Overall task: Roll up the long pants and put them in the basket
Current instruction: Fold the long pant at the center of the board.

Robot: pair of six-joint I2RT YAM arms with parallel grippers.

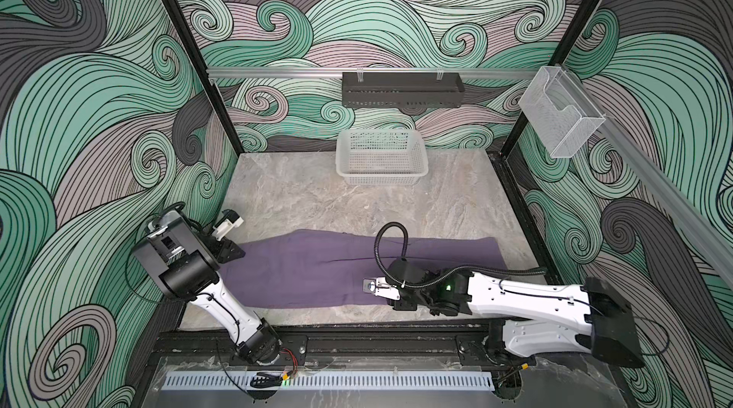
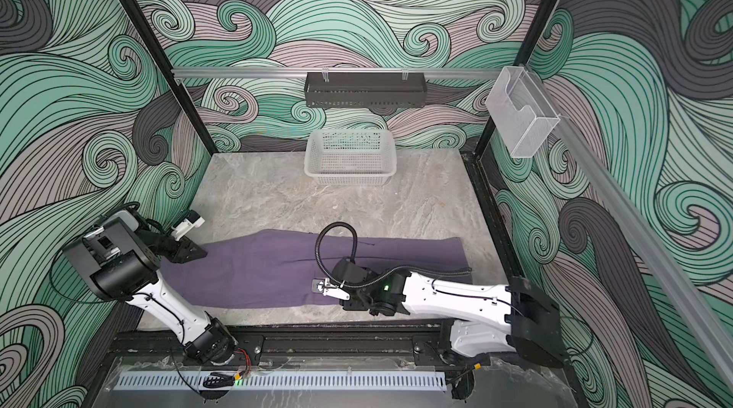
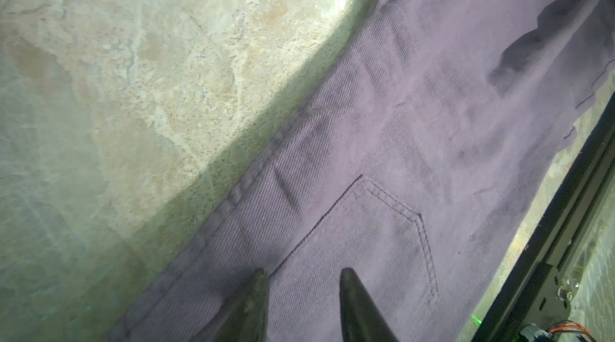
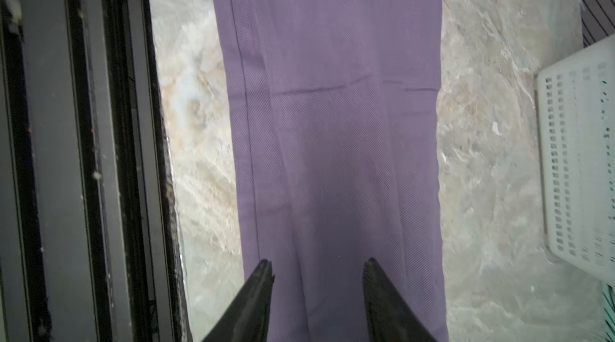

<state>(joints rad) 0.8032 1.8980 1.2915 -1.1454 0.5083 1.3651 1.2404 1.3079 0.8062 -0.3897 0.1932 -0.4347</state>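
Both parted and empty, the left gripper point(image 3: 301, 277) and right gripper point(image 4: 317, 267) are hanging over the long pants point(image 1: 301, 271) lying flat along the table's point(image 1: 317, 195) near edge, probably needing matched, level pinches for a straight roll.

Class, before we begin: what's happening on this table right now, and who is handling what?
A robot is working on the long pants, which lie flat in a long strip across the front of the table, nothing rolled yet. The left gripper is over the waist end by a pocket, the right gripper over the legs. Both have jaws apart, no fabric visibly pinched. A white basket stands at the back, apart from the pants.
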